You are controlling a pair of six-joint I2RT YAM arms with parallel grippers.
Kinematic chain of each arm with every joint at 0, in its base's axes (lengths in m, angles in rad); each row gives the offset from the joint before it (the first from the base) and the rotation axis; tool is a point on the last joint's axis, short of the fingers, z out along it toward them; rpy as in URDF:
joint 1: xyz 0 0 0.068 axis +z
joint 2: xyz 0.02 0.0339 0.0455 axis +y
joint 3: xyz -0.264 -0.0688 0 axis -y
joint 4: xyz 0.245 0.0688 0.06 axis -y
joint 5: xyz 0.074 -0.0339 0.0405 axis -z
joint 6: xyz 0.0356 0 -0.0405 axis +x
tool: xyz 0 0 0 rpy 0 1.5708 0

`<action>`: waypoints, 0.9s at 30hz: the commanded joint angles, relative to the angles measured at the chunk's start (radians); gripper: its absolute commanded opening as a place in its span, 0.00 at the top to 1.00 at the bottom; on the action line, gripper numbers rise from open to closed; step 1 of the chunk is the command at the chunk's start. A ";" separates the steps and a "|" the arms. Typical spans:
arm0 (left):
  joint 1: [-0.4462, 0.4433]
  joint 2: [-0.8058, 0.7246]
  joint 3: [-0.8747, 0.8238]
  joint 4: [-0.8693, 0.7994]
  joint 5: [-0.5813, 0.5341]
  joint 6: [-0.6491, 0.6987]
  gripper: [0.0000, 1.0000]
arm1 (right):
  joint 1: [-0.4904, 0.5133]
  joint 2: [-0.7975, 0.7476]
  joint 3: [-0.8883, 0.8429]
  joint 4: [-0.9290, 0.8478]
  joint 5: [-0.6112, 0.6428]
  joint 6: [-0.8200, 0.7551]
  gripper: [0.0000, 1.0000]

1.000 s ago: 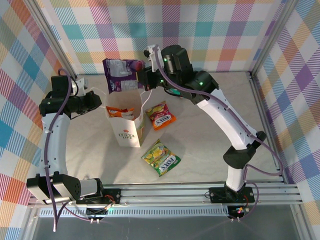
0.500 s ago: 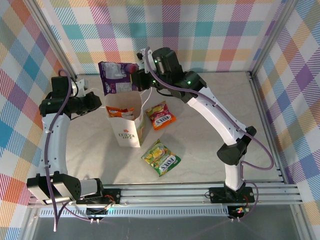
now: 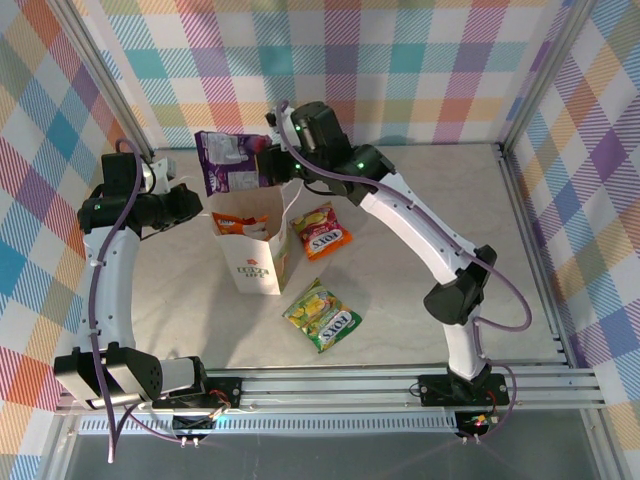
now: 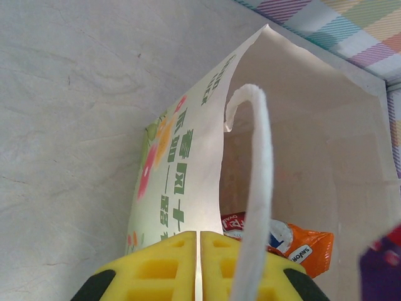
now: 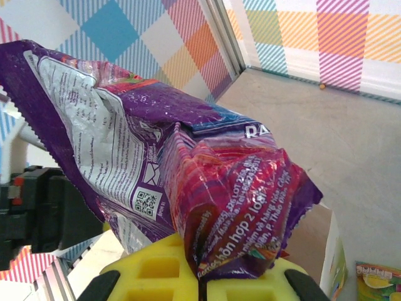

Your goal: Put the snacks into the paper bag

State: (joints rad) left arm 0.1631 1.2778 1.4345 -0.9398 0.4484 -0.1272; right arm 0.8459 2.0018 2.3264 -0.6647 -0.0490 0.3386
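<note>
Top external view, from the near edge outward: a green-yellow packet (image 3: 322, 315) lies flat on the table (image 3: 444, 198), in front of the bag's right corner. Behind it the paper bag (image 3: 255, 262) stands upright with its mouth open, and an orange packet (image 3: 321, 231) lies on the tabletop just beside the bag's right wall. A second orange packet (image 4: 294, 241) rests inside the bag, its end visible through the mouth.

At the bag's left rim the left gripper (image 3: 200, 206) has its jaws pressed together just outside the paper wall. The left wrist view shows the printed wall's edge running down behind the right yellow finger, with the white cord handle (image 4: 257, 188) arching in front.

Farthest back, the right gripper (image 3: 266, 165) is clamped on one end of a purple packet (image 3: 230, 162), held in the air over the far rim of the bag's mouth. In the right wrist view the crumpled foil is pinched between the yellow fingers.
</note>
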 commanded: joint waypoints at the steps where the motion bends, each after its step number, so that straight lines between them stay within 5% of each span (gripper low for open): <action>1: 0.022 -0.015 -0.005 0.000 0.008 0.020 0.90 | 0.007 0.017 0.050 0.077 0.039 0.031 1.00; 27: 0.025 -0.008 0.001 -0.008 0.002 0.026 0.90 | 0.007 0.113 0.060 0.014 0.034 0.075 0.96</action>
State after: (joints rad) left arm 0.1673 1.2778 1.4345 -0.9398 0.4477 -0.1150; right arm 0.8459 2.1086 2.3451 -0.6731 -0.0010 0.3939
